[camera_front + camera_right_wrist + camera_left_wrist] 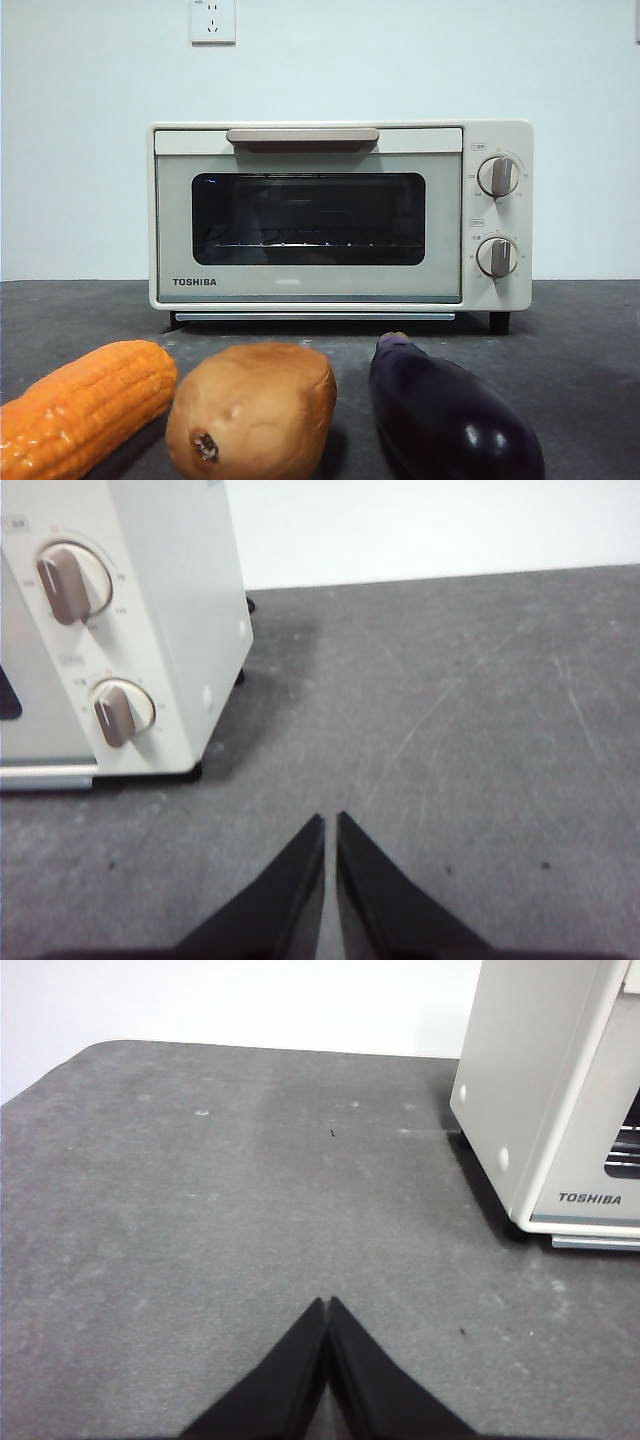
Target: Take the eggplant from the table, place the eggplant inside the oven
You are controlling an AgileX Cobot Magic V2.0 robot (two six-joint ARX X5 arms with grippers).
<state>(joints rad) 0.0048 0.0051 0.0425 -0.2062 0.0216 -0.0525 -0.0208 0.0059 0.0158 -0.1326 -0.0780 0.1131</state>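
Front view is showing the eggplant [452, 415] lying on the table [580, 330] before the closed oven [340, 215], just beside a potato [252, 410] and corn cob [85, 405]. I am holding my left gripper [328, 1305] and right gripper [330, 822] pressed together, gripping nothing, over bare table.

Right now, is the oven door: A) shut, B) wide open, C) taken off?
A: in the front view the oven has its door flat against the front, with the handle up top and the rack only seen through the glass.
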